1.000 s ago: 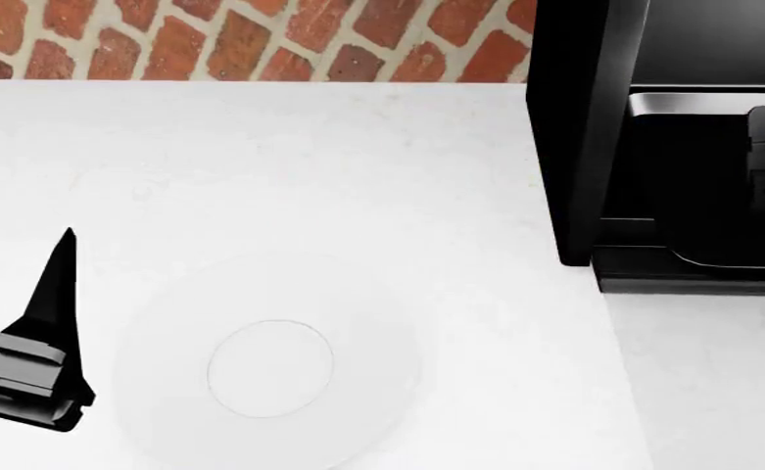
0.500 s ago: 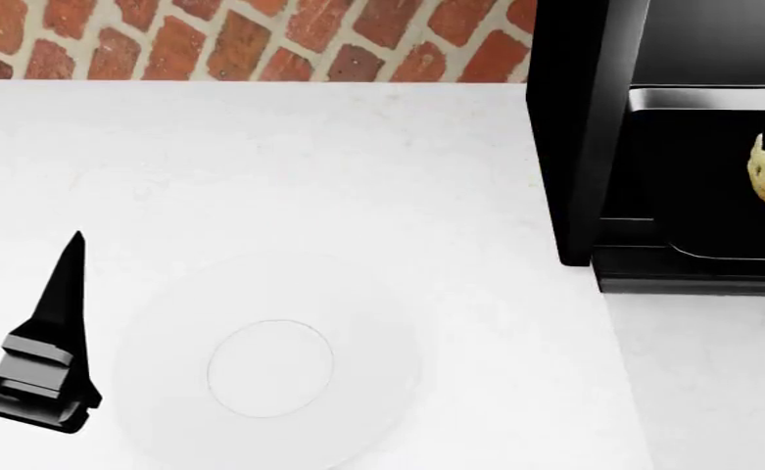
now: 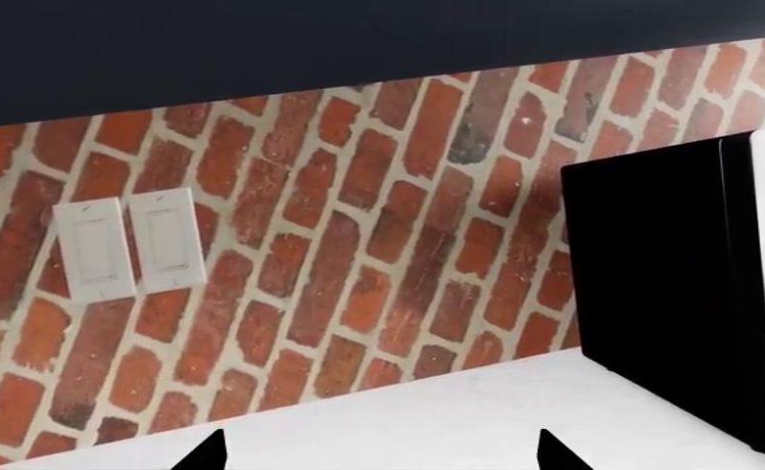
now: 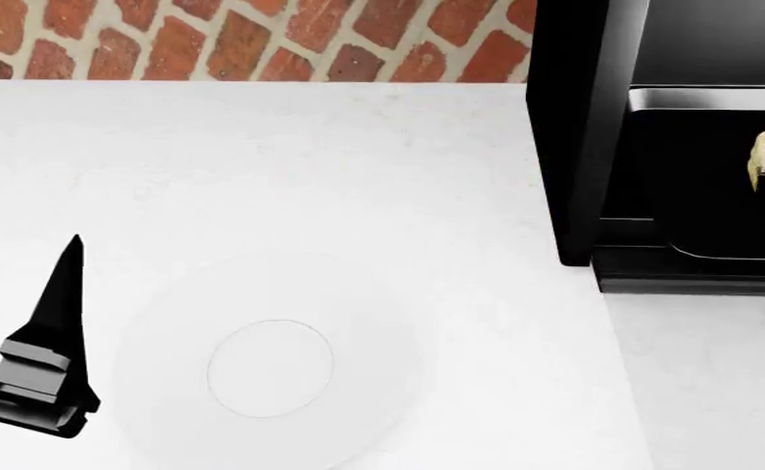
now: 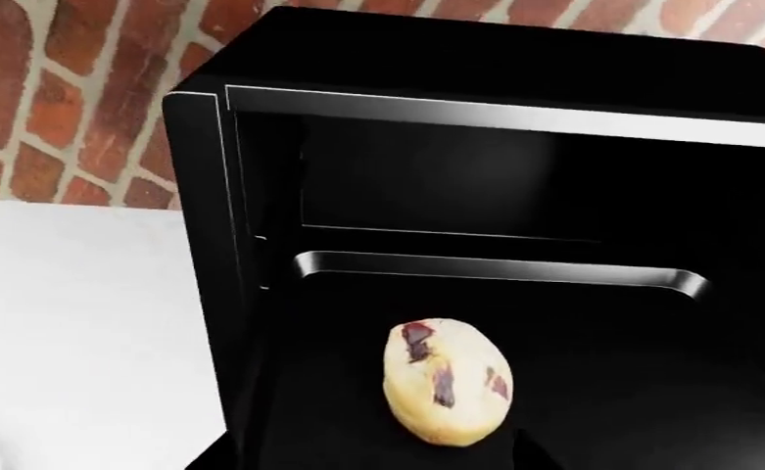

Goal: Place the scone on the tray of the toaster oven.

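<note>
In the head view, nearest at about 8 o'clock, the left gripper (image 4: 45, 333) hangs over the white counter (image 4: 356, 176), a black tapered finger pointing away from the robot. From the left wrist view its 2 fingertips (image 3: 213, 452) show as dark points set well apart with only counter between them, so this claw stands wide open and holds nothing. Just beside it, toward 6 o'clock, lies the round white plate (image 4: 160, 323), bare.

Farther off, at about 2 o'clock, stands the toaster oven (image 4: 578, 127), black and boxy, its cavity open. The tray (image 5: 487, 267), dark with a thin silvery rim, sits inside the cavity. The scone (image 5: 448, 382), pale yellow with dark red berry bits, lies on the tray floor near its middle; in the head view only a sliver of it shows at the 3 o'clock edge.

The right gripper is barely seen: I cannot tell how far it is open or whether it touches the scone.

Farthest, at 12 o'clock, the brick wall (image 3: 356, 245) carries 2 white switch plates (image 3: 127, 243). No brand, label or writing can be read anywhere.
</note>
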You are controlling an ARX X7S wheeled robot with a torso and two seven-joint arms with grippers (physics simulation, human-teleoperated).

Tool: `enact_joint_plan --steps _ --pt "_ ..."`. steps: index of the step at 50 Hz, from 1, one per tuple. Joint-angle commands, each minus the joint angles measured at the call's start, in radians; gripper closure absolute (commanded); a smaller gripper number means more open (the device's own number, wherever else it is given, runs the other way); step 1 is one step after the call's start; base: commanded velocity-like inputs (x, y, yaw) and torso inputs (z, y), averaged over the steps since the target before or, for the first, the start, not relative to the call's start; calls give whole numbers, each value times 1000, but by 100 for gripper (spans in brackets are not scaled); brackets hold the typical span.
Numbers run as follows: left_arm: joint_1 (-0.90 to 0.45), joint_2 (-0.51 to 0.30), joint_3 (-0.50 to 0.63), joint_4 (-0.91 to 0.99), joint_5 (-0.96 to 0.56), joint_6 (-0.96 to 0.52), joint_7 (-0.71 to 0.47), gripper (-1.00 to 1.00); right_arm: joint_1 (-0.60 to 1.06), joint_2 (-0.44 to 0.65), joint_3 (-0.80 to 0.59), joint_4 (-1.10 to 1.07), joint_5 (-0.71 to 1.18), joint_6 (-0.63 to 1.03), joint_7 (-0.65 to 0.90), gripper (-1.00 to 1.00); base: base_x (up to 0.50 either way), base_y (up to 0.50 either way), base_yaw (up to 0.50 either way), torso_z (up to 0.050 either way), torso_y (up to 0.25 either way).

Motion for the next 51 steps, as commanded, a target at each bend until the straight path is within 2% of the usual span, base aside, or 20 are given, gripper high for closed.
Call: enact_joint_plan --steps 1,9,16,32,43,51 --pt "25 -8 -8 -3 8 26 7 -100 -174 129 131 -253 200 -107 112 -100 0 0 0 0 0" --pt "16 -6 -4 -1 2 20 1 -100 -316 207 208 -405 270 -219 126 -100 0 0 0 0 0" --pt "9 -6 -1 5 -3 14 -4 -100 -351 197 233 -479 285 -259 114 -100 0 0 0 0 0" --pt "-6 -4 15 -3 -4 8 -4 -100 -371 68 220 -553 275 -304 53 -100 0 0 0 0 0" --pt "-19 4 32 -13 0 8 0 -100 -369 -95 147 -493 155 -303 -71 -100 0 0 0 0 0" --pt "-93 48 96 -92 27 24 50 -100 -350 -224 56 -395 11 -290 -193 -100 0 0 0 0 0"
